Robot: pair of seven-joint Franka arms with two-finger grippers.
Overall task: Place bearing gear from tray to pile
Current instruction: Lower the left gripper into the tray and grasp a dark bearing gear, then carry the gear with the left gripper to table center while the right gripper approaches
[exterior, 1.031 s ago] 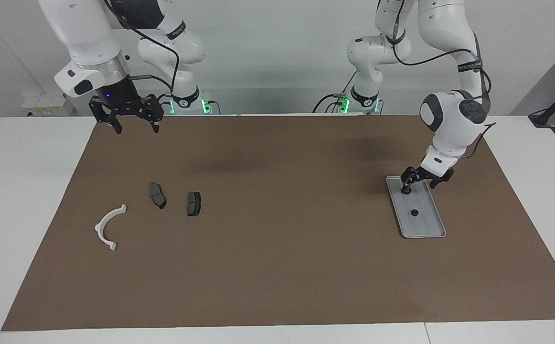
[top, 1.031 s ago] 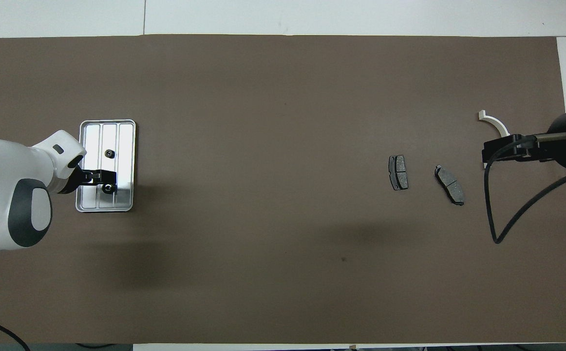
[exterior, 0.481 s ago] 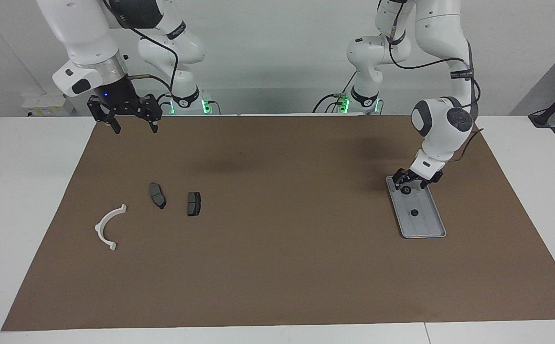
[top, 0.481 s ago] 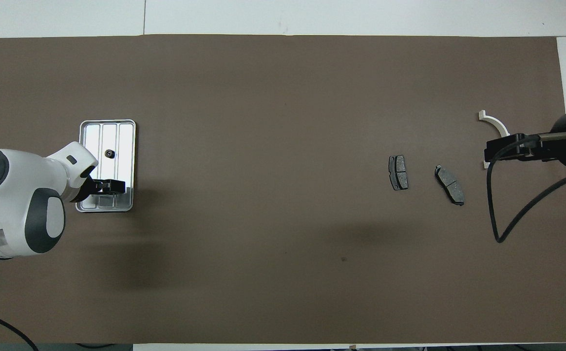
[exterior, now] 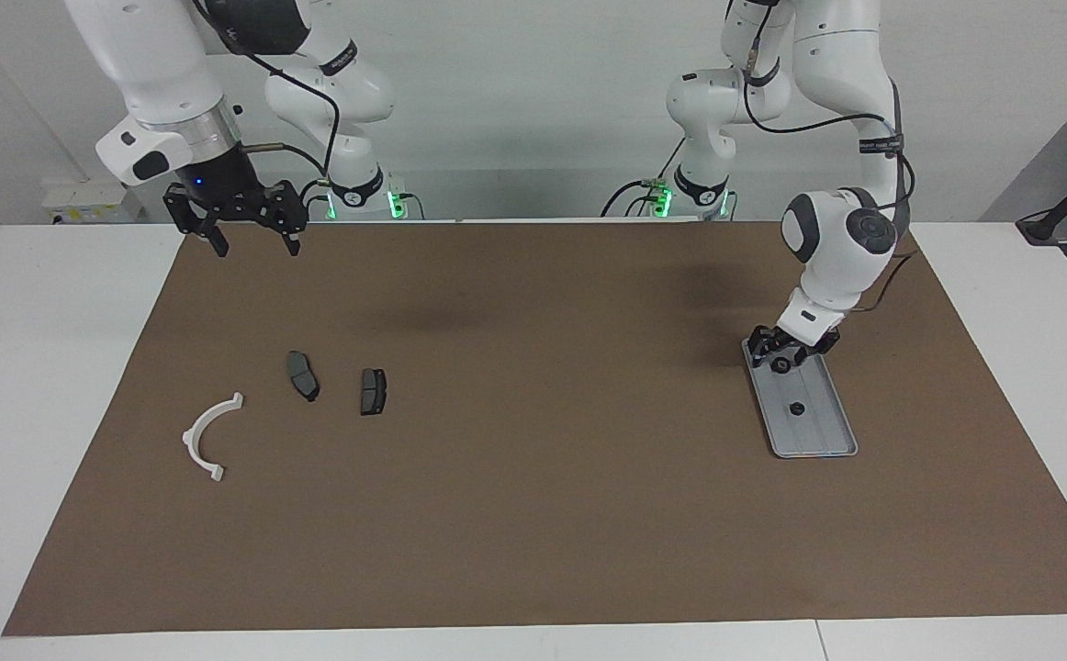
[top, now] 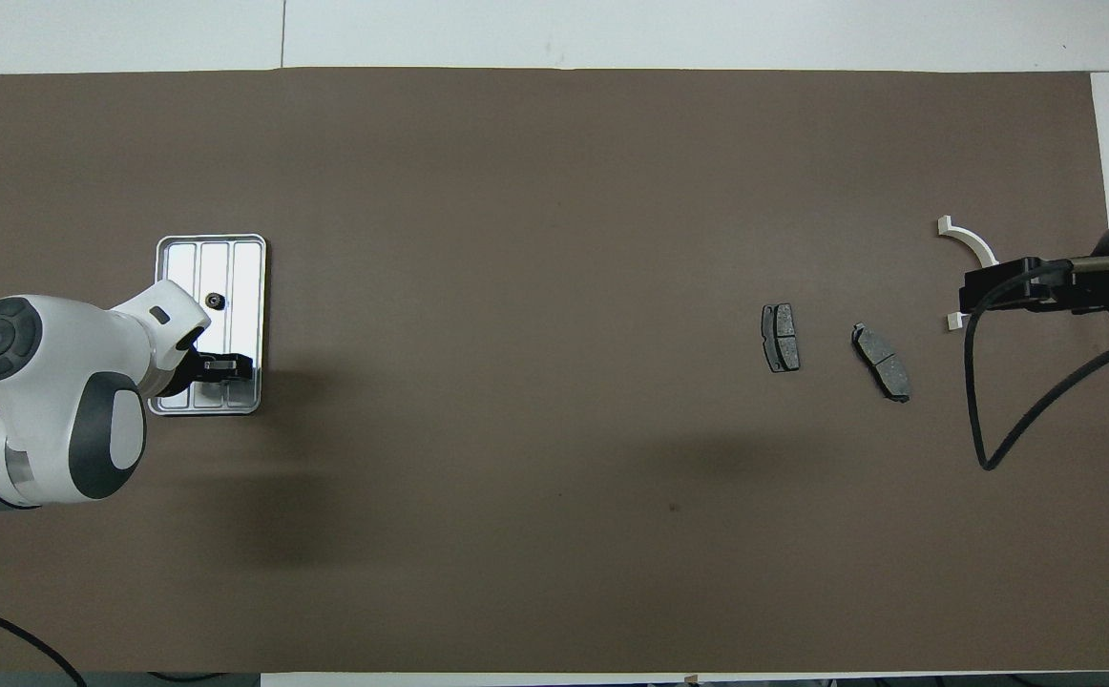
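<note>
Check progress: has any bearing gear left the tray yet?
Done: nothing yet; both bearing gears lie in the tray, and the pile holds only the white bracket and two brake pads. In hand: the left gripper is down at the gear at the tray's robot-near end; a grip can't be confirmed. The right gripper waits open, raised over the mat edge. Left: lift, carry, place at the pile.
</note>
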